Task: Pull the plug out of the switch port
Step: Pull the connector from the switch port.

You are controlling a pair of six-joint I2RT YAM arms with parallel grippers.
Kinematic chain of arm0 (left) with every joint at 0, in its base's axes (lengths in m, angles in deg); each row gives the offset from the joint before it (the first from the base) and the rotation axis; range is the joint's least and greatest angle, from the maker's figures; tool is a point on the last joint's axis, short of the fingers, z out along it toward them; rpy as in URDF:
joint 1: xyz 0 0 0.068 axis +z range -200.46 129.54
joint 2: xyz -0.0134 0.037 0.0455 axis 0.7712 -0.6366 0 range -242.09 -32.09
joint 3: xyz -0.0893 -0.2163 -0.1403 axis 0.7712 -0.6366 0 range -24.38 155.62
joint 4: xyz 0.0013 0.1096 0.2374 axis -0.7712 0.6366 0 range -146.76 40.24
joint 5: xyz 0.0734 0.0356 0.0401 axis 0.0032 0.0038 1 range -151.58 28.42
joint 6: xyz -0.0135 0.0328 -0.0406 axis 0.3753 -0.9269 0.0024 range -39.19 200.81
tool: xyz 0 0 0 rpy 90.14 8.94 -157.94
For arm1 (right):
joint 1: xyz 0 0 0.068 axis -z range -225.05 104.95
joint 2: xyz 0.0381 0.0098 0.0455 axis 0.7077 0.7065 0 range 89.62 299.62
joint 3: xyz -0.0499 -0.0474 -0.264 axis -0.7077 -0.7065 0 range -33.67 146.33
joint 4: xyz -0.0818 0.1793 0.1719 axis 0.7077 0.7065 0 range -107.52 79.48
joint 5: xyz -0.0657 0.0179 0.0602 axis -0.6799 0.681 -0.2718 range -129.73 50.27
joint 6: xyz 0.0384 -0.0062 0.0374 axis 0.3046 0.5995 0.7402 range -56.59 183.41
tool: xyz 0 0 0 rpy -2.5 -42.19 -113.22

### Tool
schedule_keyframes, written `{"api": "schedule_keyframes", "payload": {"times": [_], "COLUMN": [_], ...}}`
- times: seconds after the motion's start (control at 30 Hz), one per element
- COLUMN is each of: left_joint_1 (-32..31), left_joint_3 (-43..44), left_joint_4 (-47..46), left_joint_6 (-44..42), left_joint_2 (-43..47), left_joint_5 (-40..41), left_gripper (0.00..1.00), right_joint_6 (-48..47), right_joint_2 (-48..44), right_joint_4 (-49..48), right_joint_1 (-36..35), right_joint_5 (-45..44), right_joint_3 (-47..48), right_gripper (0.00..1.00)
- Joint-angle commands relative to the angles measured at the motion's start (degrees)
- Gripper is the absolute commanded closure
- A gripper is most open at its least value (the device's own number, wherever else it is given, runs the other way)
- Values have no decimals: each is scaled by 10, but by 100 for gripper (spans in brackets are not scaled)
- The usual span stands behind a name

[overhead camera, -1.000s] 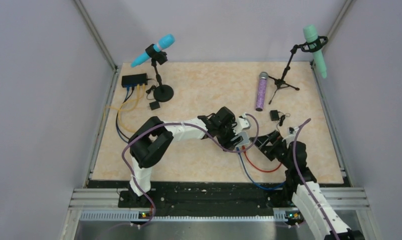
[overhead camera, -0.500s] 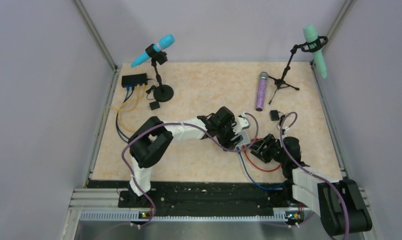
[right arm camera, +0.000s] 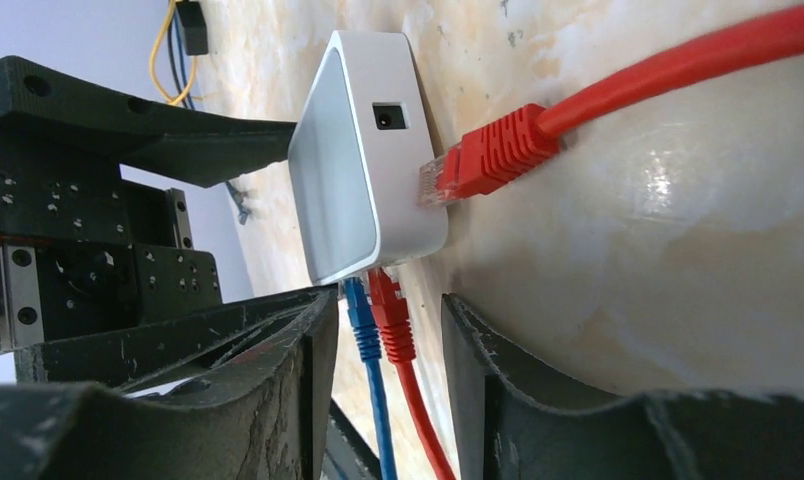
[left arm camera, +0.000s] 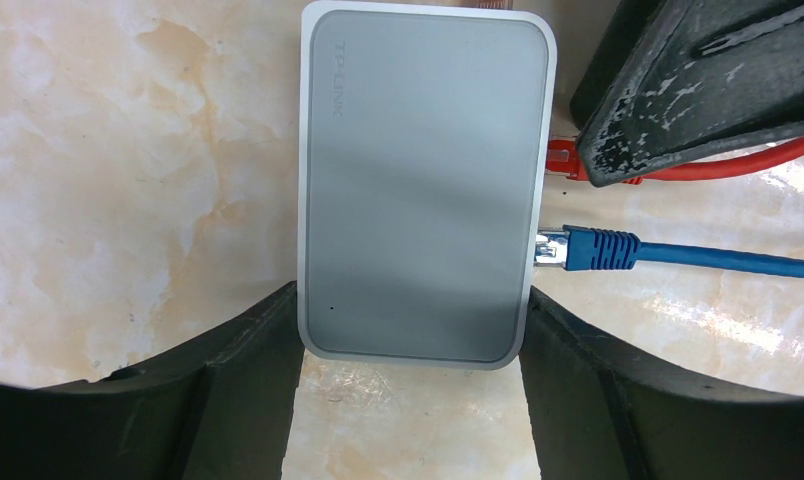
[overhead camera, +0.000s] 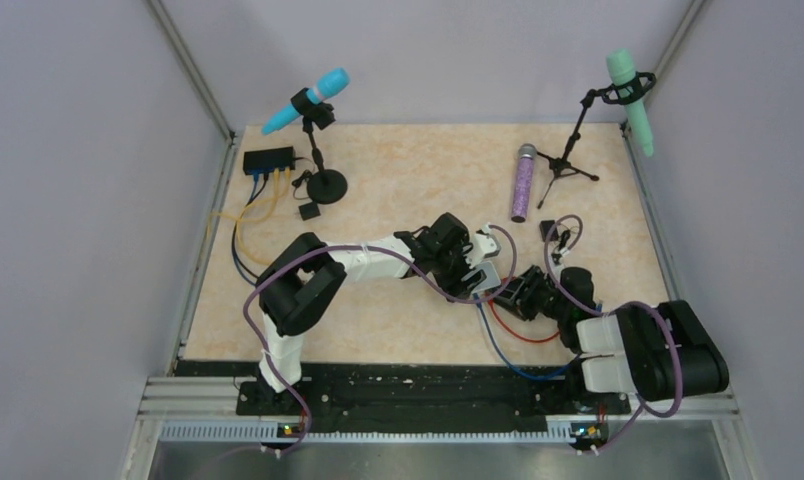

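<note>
Right fingers (right arm camera: 578, 420) have moved in, half-open around the red plug (right arm camera: 390, 315), not yet clamped; left fingers (left arm camera: 228, 400) pin the grey switch (left arm camera: 423, 180) by its sides near one end. Best: isolate one plug, pull straight out.

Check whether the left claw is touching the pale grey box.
Touching. In the left wrist view, the fingers of the left claw meet both sides of the pale grey box, with no gap.

3 microphones (overhead camera: 523, 183), 2 stands (overhead camera: 327, 186), 1 black switch (overhead camera: 268, 159), 1 grey box (left arm camera: 423, 180), 2 small black blocks (overhead camera: 308, 211), 2 robot arms (overhead camera: 368, 258)
</note>
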Motion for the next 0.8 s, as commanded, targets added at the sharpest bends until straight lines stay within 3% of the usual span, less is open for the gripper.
{"api": "schedule_keyframes", "payload": {"times": [0.0,0.23,0.37,0.47,0.77], "left_joint_1": [0,0,0,0,0], "left_joint_3": [-22,-26,-27,-26,-21], "left_joint_4": [46,50,50,51,51], "left_joint_6": [20,19,18,19,20], "left_joint_2": [-19,-15,-15,-16,-16], "left_joint_5": [-19,-15,-15,-17,-16], "left_gripper": [51,51,52,52,52], "right_joint_6": [13,59,39,36,40], "right_joint_2": [63,118,88,66,49], "right_joint_4": [-72,-191,-131,-108,-86], "right_joint_1": [-12,-13,-13,-13,-17], "right_joint_5": [-3,4,-13,-25,-55], "right_joint_3": [2,-18,-12,-10,-3], "right_gripper": [58,75,73,61,63]}}
